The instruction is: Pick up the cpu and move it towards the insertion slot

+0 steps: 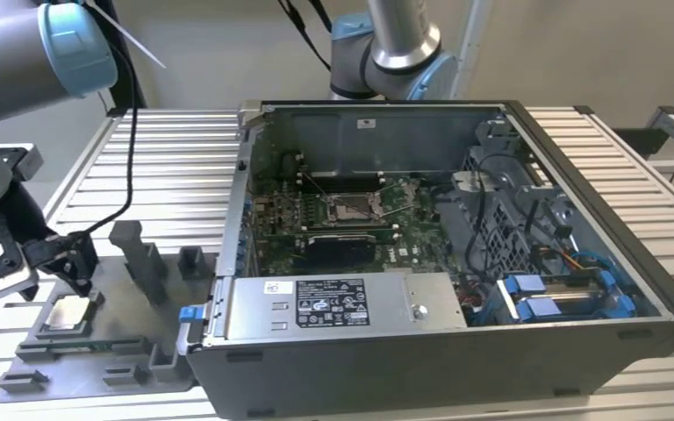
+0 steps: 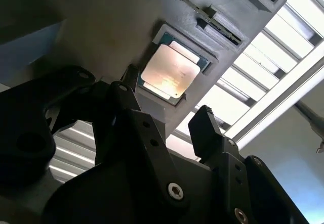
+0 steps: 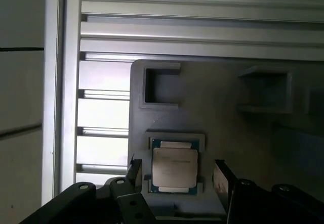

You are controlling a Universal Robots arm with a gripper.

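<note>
The grey metal robot arm with pale blue joint caps (image 1: pixel 27 39) hangs over the exterior view's left edge. It bends down past the slatted aluminium worktop (image 1: pixel 185 175), so that its wrist points straight down at the grey plastic tray with upright blocks (image 1: pixel 138 294). The black jaws hang low over that tray, close to its end at the exterior view's left.

In both wrist views the jaws are spread wide, one on either side of the small, thin, square cpu with a pale silver-white metal face (image 3: pixel 174 167). There is a gap between each jaw and the chip's edge, and they grip nothing. I cannot tell whether their tips touch the tray. In the second wrist view the cpu (image 2: pixel 169 71) lies flat in its square recess, face up and catching the light. In the exterior view it sits just beside the jaws.

Well apart from all this, towards the exterior view's right, a large black computer case with its side panel off (image 1: pixel 600 272) rests on the worktop. Inside it lies a green motherboard (image 1: pixel 276 219). Near the middle of that board is the insertion slot, a small square socket with a shiny silver frame and a dark centre (image 1: pixel 349 208). A labelled silver power-supply box (image 1: pixel 326 303) fills the case's corner nearest the tray, between the cpu and the insertion slot.
</note>
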